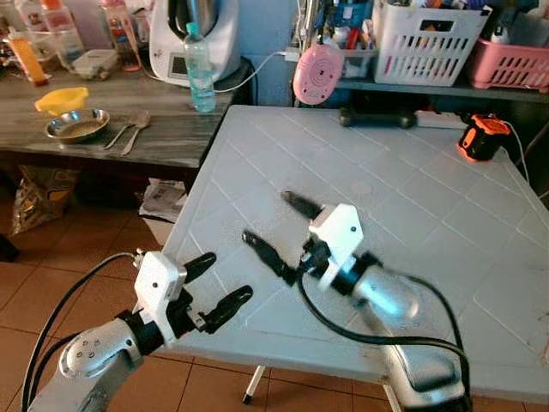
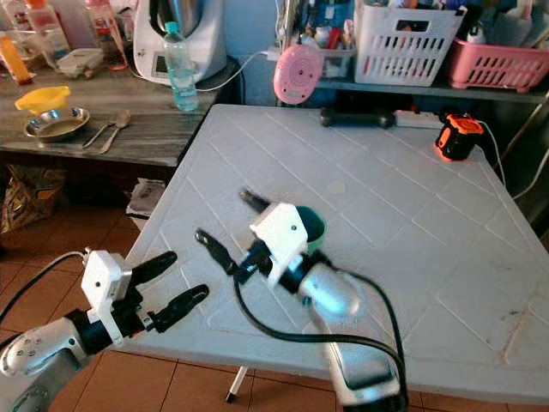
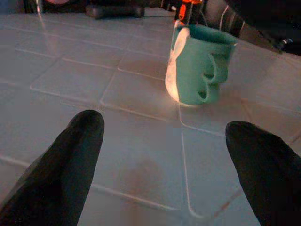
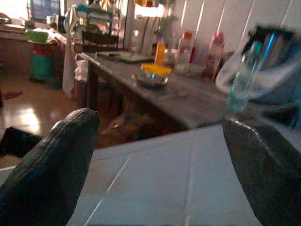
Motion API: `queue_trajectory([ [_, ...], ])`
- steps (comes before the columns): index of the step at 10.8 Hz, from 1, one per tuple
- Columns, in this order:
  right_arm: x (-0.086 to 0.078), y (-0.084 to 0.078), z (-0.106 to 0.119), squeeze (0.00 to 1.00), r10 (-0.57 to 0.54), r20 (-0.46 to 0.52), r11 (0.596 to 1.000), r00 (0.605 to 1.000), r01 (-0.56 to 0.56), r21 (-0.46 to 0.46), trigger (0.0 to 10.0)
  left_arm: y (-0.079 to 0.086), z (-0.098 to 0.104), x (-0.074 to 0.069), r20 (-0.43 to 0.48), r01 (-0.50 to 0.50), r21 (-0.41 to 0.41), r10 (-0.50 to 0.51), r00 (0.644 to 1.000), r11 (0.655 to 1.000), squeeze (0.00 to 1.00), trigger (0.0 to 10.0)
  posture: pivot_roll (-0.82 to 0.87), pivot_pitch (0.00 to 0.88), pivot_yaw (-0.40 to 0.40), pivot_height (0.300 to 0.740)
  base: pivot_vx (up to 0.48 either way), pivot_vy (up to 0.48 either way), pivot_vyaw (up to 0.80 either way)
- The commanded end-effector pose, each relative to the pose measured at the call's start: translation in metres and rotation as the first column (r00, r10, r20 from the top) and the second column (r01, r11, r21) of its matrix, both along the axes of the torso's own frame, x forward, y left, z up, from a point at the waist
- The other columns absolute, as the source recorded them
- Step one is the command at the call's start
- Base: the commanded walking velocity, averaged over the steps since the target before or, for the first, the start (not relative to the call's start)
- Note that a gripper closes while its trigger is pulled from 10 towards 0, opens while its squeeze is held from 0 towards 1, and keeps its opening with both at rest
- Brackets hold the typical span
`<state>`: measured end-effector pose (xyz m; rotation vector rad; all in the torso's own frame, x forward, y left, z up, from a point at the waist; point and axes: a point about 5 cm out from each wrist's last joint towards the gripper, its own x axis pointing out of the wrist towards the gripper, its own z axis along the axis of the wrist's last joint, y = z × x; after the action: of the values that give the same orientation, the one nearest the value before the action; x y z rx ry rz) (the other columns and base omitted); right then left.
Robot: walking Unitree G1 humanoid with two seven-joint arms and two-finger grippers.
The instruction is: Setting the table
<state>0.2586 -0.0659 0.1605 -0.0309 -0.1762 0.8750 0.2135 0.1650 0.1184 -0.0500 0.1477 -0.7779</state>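
A teal mug (image 3: 200,66) stands upright on the white table (image 1: 412,197); in the right eye view only a sliver of the mug (image 2: 315,226) peeks out behind my right wrist. My right gripper (image 1: 273,221) hovers open and empty over the table's left part, pointing toward the wooden side table (image 1: 171,137). My left gripper (image 1: 225,279) is open and empty at the table's front left edge, aimed at the mug from a short distance. On the side table lie a steel plate (image 1: 77,126), a yellow bowl (image 1: 60,99), and a spoon and fork (image 1: 129,130).
A water bottle (image 1: 200,69) and a white appliance (image 1: 193,34) stand on the side table. An orange-black device (image 1: 480,136) and a black bar (image 1: 377,116) sit at the white table's far edge. White basket (image 1: 429,34) and pink basket (image 1: 510,64) rest on the shelf behind.
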Motion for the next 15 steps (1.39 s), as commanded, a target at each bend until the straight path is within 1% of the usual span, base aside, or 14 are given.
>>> queue_trajectory([
  [1,-0.002,-0.002,-0.002,1.0,0.006,-0.057,1.0,0.998,-0.004,0.03,10.0,0.0,-0.003,0.001,0.002,0.003,0.011,-0.003,1.0,1.0,0.0,10.0,0.13,0.0,0.008,0.74,0.0,0.0,0.0],
  [2,-0.006,-0.003,-0.011,1.0,-0.001,-0.165,0.998,0.986,0.012,0.065,10.0,-0.003,-0.005,0.002,-0.003,0.006,0.009,-0.006,1.0,1.0,0.0,10.0,0.13,0.0,0.011,0.74,0.0,0.0,0.0],
  [4,-0.012,-0.006,-0.027,1.0,-0.031,-0.289,0.993,0.957,0.062,0.099,10.0,-0.003,-0.007,0.002,-0.003,0.013,0.008,-0.013,1.0,1.0,0.0,10.0,0.13,0.003,0.013,0.74,0.0,0.0,0.0],
  [5,-0.015,-0.008,-0.033,1.0,-0.044,-0.335,0.992,0.941,0.081,0.098,10.0,-0.001,-0.008,0.001,-0.001,0.015,0.011,-0.015,1.0,1.0,0.0,10.0,0.12,0.007,0.016,0.74,0.0,0.0,0.0],
  [6,-0.015,-0.011,-0.035,1.0,-0.06,-0.354,0.99,0.933,0.1,0.097,10.0,0.0,-0.008,0.001,-0.001,0.021,0.012,-0.021,1.0,1.0,0.0,10.0,0.12,0.009,0.018,0.74,0.0,0.0,0.0],
  [9,-0.017,-0.019,-0.037,1.0,-0.106,-0.37,0.988,0.923,0.141,0.069,10.0,-0.003,-0.006,0.005,0.003,0.029,0.012,-0.029,1.0,1.0,0.0,10.0,0.11,0.01,0.02,0.74,0.0,0.0,0.0],
  [10,-0.018,-0.025,-0.036,1.0,-0.132,-0.363,0.985,0.923,0.162,0.053,10.0,-0.003,-0.006,0.006,0.004,0.031,0.01,-0.031,1.0,0.999,0.0,10.0,0.11,0.008,0.022,0.74,0.0,0.0,0.0],
  [11,-0.018,-0.028,-0.034,1.0,-0.142,-0.348,0.985,0.927,0.166,0.041,10.0,-0.004,-0.006,0.007,0.005,0.031,0.008,-0.031,1.0,0.999,0.0,10.0,0.1,0.007,0.024,0.74,0.0,0.0,0.0],
  [13,-0.014,-0.034,-0.024,1.0,-0.161,-0.296,0.984,0.941,0.176,0.023,10.0,-0.007,-0.004,0.007,0.012,0.037,0.005,-0.037,0.999,0.999,0.0,10.0,0.1,0.005,0.027,0.74,0.0,0.0,0.0],
  [15,-0.008,-0.039,-0.017,1.0,-0.187,-0.25,0.981,0.95,0.194,0.003,10.0,-0.008,-0.004,0.01,0.015,0.043,0.004,-0.043,0.999,0.999,0.0,10.0,0.1,0.0,0.033,0.74,0.0,0.0,0.0],
])
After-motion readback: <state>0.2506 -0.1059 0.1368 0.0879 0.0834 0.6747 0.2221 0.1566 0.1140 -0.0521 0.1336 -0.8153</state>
